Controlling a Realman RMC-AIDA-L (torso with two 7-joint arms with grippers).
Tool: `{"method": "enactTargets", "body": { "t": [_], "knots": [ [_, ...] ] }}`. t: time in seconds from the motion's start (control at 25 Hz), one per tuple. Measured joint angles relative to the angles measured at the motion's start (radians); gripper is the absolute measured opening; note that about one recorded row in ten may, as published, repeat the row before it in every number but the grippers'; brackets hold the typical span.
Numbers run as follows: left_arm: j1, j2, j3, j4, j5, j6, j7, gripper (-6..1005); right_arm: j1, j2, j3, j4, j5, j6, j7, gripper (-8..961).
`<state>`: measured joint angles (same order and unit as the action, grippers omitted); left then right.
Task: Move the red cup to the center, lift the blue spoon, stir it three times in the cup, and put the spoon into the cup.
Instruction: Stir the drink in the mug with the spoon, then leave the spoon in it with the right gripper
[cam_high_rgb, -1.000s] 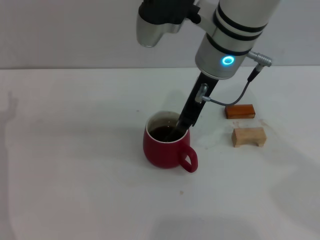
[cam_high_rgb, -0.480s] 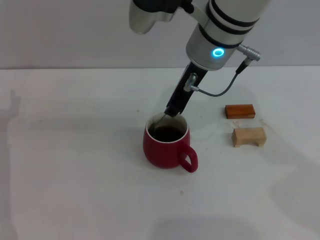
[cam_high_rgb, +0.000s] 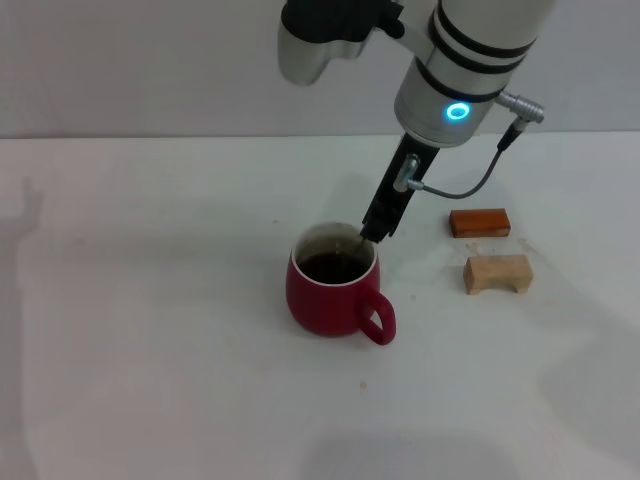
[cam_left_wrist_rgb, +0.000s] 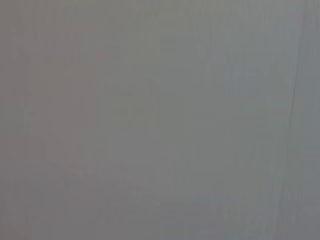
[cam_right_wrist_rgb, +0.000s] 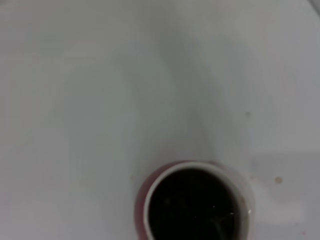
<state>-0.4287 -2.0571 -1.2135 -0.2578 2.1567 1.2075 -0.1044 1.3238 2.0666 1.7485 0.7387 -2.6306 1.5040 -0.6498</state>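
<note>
The red cup (cam_high_rgb: 330, 298) stands upright near the middle of the white table, handle toward the front right, dark inside. My right gripper (cam_high_rgb: 375, 230) hangs at the cup's back-right rim, shut on the blue spoon (cam_high_rgb: 357, 245). Only the spoon's thin grey neck shows, slanting down into the cup; its pale blue handle is hidden in the fingers. The right wrist view looks down into the cup (cam_right_wrist_rgb: 192, 166), where a faint line of the spoon (cam_right_wrist_rgb: 218, 226) shows. The left gripper is out of view; its wrist view shows only a blank grey surface.
An orange-brown block (cam_high_rgb: 480, 222) and a tan wooden block (cam_high_rgb: 497, 273) lie on the table (cam_high_rgb: 150, 300) to the right of the cup. A grey cable (cam_high_rgb: 460, 188) loops off the right arm above them.
The right gripper with the spoon shifted from the cup's right side to its back rim, then back to the back-right rim. The cup has not moved.
</note>
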Motion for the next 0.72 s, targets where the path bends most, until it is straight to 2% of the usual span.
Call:
{"method": "enactTargets", "body": {
  "t": [0.36, 0.56, 0.72],
  "knots": [
    [-0.002, 0.0, -0.002, 0.0, 0.0, 0.001, 0.0, 862, 0.009, 0.008, -0.011, 0.005, 0.092, 0.029, -0.01, 197],
    [-0.005, 0.0, -0.003, 0.0, 0.0, 0.001, 0.0, 862, 0.012, 0.009, -0.021, 0.011, 0.101, -0.031, 0.007, 198],
    [-0.006, 0.0, -0.002, 0.0, 0.0, 0.001, 0.0, 862, 0.013, 0.008, -0.022, 0.009, 0.049, -0.073, 0.021, 199]
  ]
}}
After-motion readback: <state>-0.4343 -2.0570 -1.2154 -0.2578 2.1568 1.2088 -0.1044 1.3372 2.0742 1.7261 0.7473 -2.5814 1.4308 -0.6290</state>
